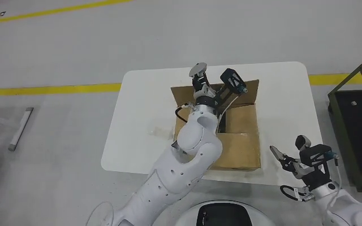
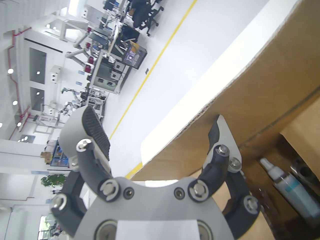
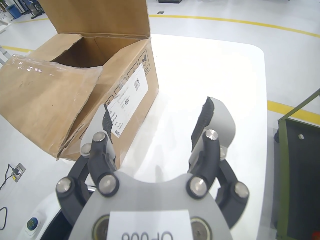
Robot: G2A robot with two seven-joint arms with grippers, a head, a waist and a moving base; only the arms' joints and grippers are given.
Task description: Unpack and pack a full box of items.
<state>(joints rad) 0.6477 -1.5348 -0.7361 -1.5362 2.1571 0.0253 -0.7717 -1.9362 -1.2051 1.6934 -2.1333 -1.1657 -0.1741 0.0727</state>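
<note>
Straddling the top edge of the upright far flap point(image 3: 100, 6) of the brown cardboard box point(image 1: 244, 121), our left tool point(image 2: 153, 116) has its two ribbed pads point(image 2: 96, 131) spread wide. One pad is on the outer side, over the white rounded worktop point(image 1: 141, 113), and the other on the inner side, above the cavity. Nothing is pinched between them. We judge that it is placed there to steady that flap or fold it back, so the opening is free for lifting items out. Our right tool point(image 3: 157, 106) hangs spread and empty over bare worktop, beside the box's labelled side wall and well apart from the left one. We take it to be waiting for its turn to reach in.

The box sits about the middle of the worktop. It is plain corrugated card, with a white printed label point(image 3: 127, 98) and handling marks on the side facing our right tool. The near flap point(image 3: 45, 93) has clear tape along its edge and a ragged, torn corner. It slopes over part of the opening, so we think it needs folding out as well. Inside, against the far wall, we see a slim bottle with a white cap and a teal label point(image 2: 285, 183). It lies beside darker items that we cannot make out. With goods inside and none on the worktop, we judge that unpacking is at its very start.
</note>
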